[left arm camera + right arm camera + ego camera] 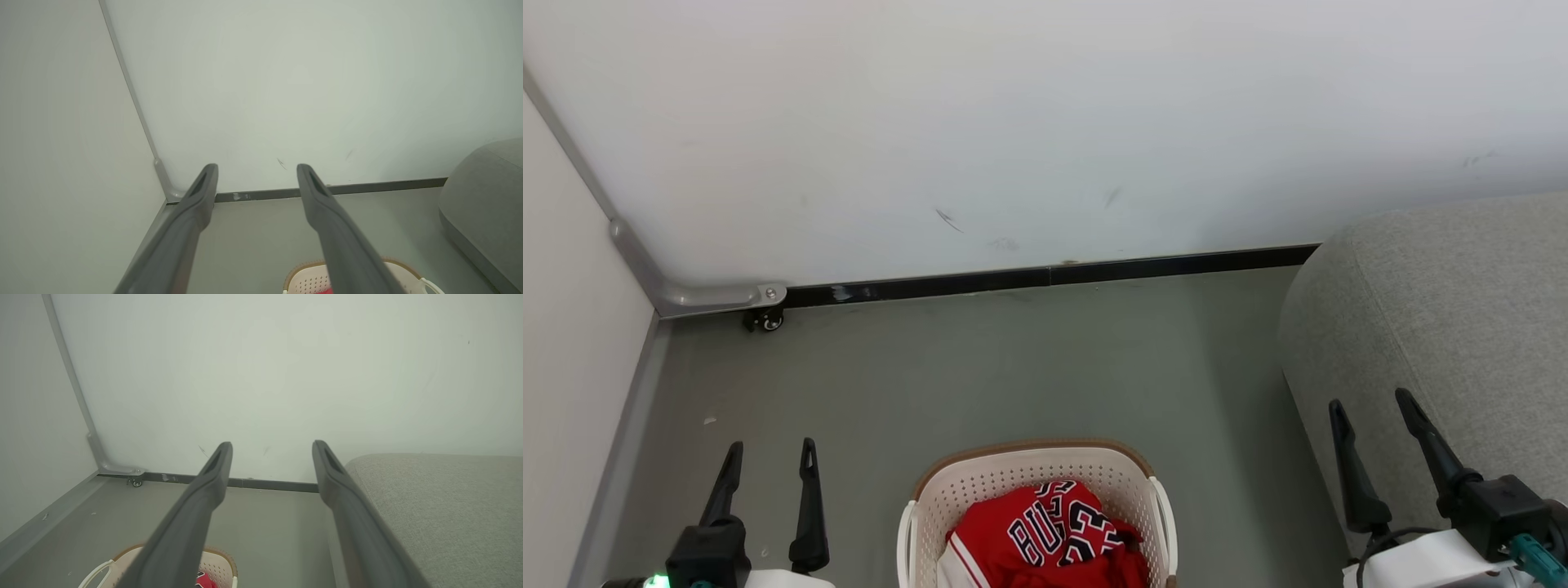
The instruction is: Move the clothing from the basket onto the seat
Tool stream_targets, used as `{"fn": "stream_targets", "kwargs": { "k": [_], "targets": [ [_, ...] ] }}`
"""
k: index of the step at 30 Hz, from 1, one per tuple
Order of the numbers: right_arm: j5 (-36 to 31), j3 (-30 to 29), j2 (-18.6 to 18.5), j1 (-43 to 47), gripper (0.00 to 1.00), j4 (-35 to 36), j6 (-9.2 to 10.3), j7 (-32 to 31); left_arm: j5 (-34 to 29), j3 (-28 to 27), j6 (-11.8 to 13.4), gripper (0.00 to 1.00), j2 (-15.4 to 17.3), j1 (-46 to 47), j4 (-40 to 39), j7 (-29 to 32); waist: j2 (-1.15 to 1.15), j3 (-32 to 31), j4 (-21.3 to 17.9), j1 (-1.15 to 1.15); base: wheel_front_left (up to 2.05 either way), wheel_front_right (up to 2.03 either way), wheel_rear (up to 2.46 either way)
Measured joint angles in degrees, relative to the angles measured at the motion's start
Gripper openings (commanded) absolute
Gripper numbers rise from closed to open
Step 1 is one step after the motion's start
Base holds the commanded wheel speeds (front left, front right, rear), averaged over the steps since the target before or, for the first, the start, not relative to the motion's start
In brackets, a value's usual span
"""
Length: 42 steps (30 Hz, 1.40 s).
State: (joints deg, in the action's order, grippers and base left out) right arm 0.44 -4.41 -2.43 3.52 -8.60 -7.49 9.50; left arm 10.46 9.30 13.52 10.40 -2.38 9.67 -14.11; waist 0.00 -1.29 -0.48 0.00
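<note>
Head view has the clothing [1054,535], a red jersey with white trim and dark lettering, lying crumpled inside the basket [1029,472], which stands on the floor [1013,359] at the near centre. The seat [1445,310] rises at the right, apart from the basket with bare floor between them. The left fingers [809,506] hover at the near left and the right fingers [1429,438] at the near right in front of the seat's edge. Both pairs are spread wide and hold nothing, well above and to either side of the basket.

Nothing of the task looks done yet, so the step in hand is the reach into the basket. The left arm seems the better choice, since it stands nearer the basket. It should come in over the rim from above with the fingers kept apart, then straddle a raised fold near the top of the heap rather than a flat patch, and press down into the cloth before clenching, so that more than one thin layer is caught. The basket looks light. A straight lift clear of the rim and the side handle should stop trailing fabric from snagging and dragging it along.
</note>
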Motion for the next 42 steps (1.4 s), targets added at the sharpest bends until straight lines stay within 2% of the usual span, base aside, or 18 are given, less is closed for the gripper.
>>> {"fn": "stream_targets", "kwargs": {
  "k": [12,17,22,29,42],
  "targets": [
    [0.24,0.34,0.01,0.01,1.0,1.63,0.0,-0.46,0.0,0.27,-0.01,1.0,0.09,0.0,-0.62,0.01,0.0,0.73,-0.36,0.0,0.0,0.0,0.0],
    [0.58,-0.14,0.03,0.01,1.0,2.75,0.0,-0.44,-0.62,2.05,-1.01,1.0,0.42,0.12,-0.58,0.04,0.0,1.26,-0.52,0.0,0.0,0.0,0.0],
    [0.56,-0.52,0.04,-0.08,1.0,4.55,0.0,-0.31,-2.47,4.79,-3.07,1.0,1.76,2.22,0.6,0.65,0.0,2.2,-0.78,0.0,0.0,0.0,0.0],
    [0.41,-1.08,0.07,-0.16,1.0,6.23,0.0,-0.09,-3.78,8.11,-6.02,1.0,1.79,6.23,3.11,2.04,0.0,3.76,-1.31,0.01,0.0,0.0,0.0],
    [-0.04,-1.91,0.1,-0.35,1.0,9.32,0.0,-0.08,-8.78,14.64,-9.81,1.0,1.58,12.06,10.25,2.81,0.0,8.13,-2.95,0.0,0.0,0.0,0.0]
  ]
}}
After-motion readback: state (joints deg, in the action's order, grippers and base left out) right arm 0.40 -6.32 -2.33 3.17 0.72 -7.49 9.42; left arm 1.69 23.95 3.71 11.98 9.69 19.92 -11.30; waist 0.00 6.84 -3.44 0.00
